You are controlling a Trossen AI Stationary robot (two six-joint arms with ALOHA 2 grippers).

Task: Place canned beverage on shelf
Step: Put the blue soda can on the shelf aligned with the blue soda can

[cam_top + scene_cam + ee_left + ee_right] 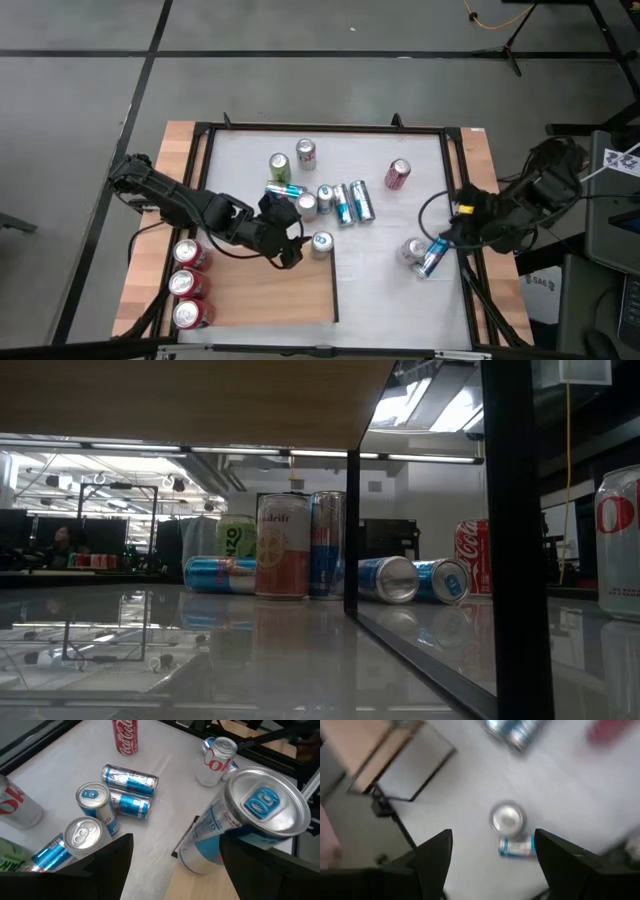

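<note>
A blue-and-silver can (321,242) stands upright at the far right corner of the light-brown shelf (265,290). In the left wrist view this can (235,820) stands between my left gripper's open fingers, close to one finger (260,860). My left gripper (292,250) is open just left of it. Three red cans (186,284) stand in a row on the shelf's left part. My right gripper (452,232) is open and empty above the table's right side, over an upright silver can (507,818) and a lying blue can (517,847). My left gripper comes at the blue-and-silver can slanting down from the table's left. The can's side (220,832) lies right beside one finger; I cannot tell whether they touch. The can stands on its base on the shelf's corner.
Several cans cluster at the table's middle (335,200), some upright, some lying; they also show in the low view (300,550). A red can (397,174) stands farther right. A black frame (330,128) rims the table, and a cable (430,210) loops by the right arm.
</note>
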